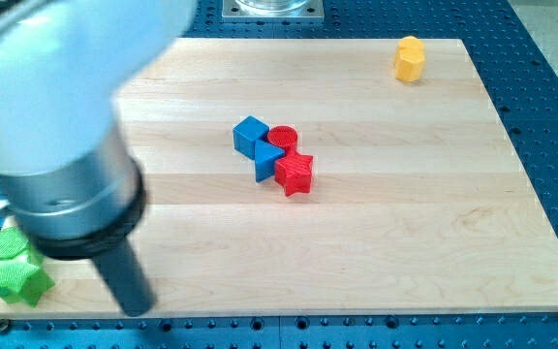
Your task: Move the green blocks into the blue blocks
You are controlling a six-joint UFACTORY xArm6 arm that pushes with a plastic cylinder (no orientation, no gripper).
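Camera view: my tip [138,308] sits at the desk's [405,242] bottom-left edge, just right of the green star [20,281] and the green round block [9,242], apparently too far right to push them rightward yet. No hand exists on this rig, only the rod, so no grip state applies. Both greens touch, stacked along the view's vertical. The blue cube [249,134] and blue triangle [267,158] lie mid-desk, touching, hemmed by a red round block [283,136] and red star [294,174]. The triangle's point aims up-left, I think. A yellow block [409,58] sits top-right.
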